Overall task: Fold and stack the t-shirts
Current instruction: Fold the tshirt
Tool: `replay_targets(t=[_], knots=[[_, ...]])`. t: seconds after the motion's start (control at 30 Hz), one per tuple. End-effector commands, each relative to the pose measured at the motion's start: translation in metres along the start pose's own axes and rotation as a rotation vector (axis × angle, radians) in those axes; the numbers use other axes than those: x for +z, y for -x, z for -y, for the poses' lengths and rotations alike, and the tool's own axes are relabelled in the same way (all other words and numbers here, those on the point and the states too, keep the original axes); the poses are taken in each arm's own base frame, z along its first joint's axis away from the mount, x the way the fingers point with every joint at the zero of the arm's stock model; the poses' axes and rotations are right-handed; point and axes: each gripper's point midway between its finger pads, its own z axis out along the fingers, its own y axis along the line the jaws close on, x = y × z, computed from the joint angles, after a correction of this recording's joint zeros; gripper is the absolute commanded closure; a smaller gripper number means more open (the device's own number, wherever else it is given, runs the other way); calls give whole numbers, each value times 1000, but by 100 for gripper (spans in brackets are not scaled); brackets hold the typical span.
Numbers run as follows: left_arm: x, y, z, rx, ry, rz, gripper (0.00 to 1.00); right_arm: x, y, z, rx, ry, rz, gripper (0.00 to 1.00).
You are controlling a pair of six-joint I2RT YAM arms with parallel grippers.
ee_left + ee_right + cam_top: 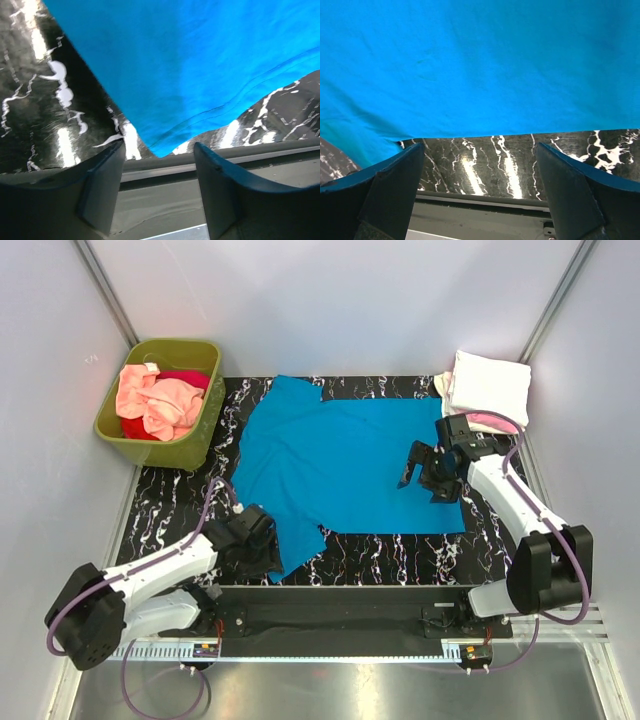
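A bright blue t-shirt (340, 460) lies spread flat on the black marbled table (400, 552). My left gripper (264, 540) is low at the shirt's near-left corner, open and empty. In the left wrist view the gripper (159, 150) has the blue corner (200, 60) just ahead of its fingertips. My right gripper (424, 474) hovers over the right part of the shirt, open and empty. In the right wrist view the gripper (480, 150) has the shirt's hem (480, 60) lying ahead of it. A folded cream-white shirt (492, 382) lies on a pink one (488, 422) at the back right.
An olive-green tub (172, 452) at the back left holds salmon-peach shirts (155, 400) and a red one (185, 377). White walls close in the table on three sides. A metal rail (330, 612) runs along the near edge.
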Motion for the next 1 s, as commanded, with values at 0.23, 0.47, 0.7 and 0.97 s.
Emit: replay_targets(t=[0.23,0.47,0.7,0.97], knots=[[13,-1,9,-7,-39,-5,56,-12,9,12,7,-33,97,0],[7,6,15,2,-35,13,98,-20,11,52,163,-144,162,0],[-19,25,15,-1,7,96,100,-30,-9,117,558,-199,176,2],[-39,32,18,-14,-15,133,100,8,-31,146,758,-121,112,16]])
